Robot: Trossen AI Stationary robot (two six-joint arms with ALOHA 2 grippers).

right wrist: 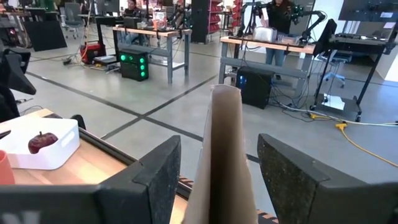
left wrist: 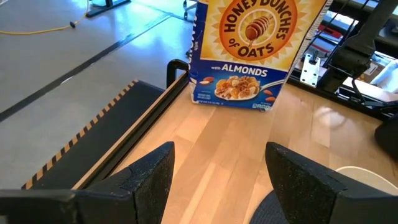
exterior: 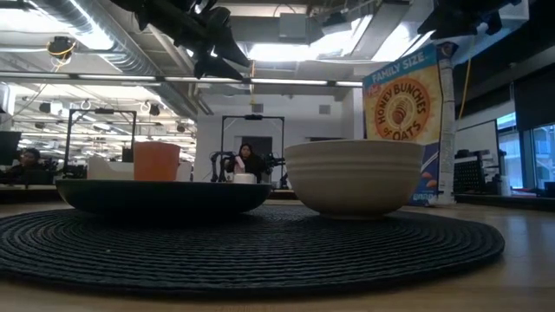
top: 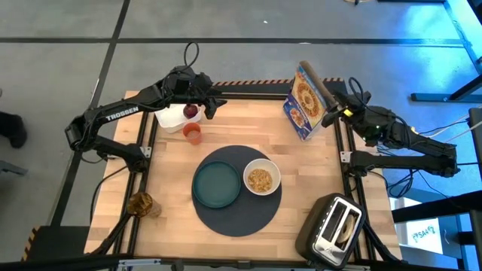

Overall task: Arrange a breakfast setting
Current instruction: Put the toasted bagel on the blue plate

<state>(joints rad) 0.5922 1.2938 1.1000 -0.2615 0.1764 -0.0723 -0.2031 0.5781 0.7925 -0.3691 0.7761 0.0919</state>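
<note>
The round dark-navy mat [top: 238,214] lies at the table's near middle. On it rest the teal plate [top: 217,184] and the white bowl [top: 261,179] with cereal in it. The small orange cup [top: 193,134] stands behind the mat. The red apple [top: 191,111] lies in a white container [top: 175,119] at the far left. My left gripper [top: 215,104] hovers open and empty beside that container. My right gripper [right wrist: 217,174] is open, its fingers on either side of the top edge of the upright cereal box [top: 305,102]. No cutlery shows.
A black toaster [top: 331,229] stands at the near right corner. A brownish object [top: 141,203] sits at the table's left edge. Bare wood lies between the cup and the cereal box. People and workbenches show in the room behind the table.
</note>
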